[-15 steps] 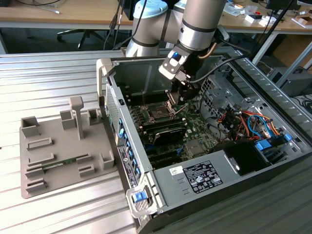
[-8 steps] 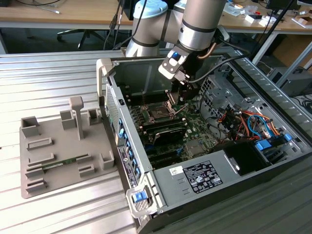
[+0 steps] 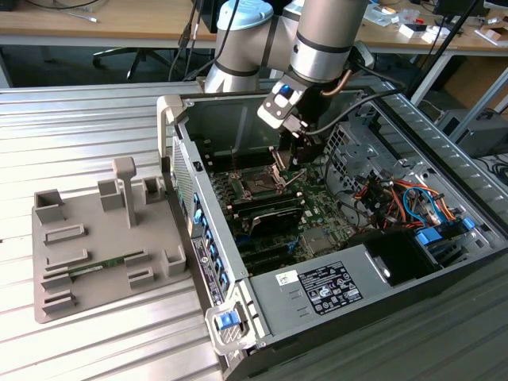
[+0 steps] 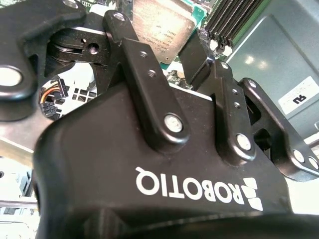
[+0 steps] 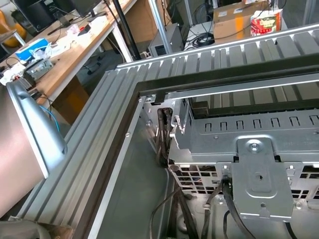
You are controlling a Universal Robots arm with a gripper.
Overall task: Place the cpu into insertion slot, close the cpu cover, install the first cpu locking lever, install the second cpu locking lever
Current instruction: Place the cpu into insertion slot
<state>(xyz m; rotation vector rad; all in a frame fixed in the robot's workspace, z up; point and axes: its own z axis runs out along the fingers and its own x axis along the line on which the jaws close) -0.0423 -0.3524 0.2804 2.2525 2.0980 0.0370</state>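
1. Second wrist view shows us the small flat square cpu with a silver-grey metal top (image 4: 160,27) sitting between the black fingers (image 4: 142,64) of the black two-finger gripper (image 4: 157,37). The claw looks narrowed onto two opposite edges of the chip, holding it.
2. In the exterior view, the gripper (image 3: 300,155) hangs inside the open grey metal computer case (image 3: 349,278). It is just above, and to the exterior view's right of, the small square black insertion slot with a silver rim (image 3: 259,185) in the green circuit board (image 3: 317,213).
3. We judge the slot's dark middle to be bare, so the cpu is not yet seated.
4. We expect the cpu to be light, thin and stiff. Its metal top looks smooth and likely slippery, and we take its underside to be fragile.
5. We judge the best hold to be on two opposite edges, squeezed gently and kept level, never on the faces.
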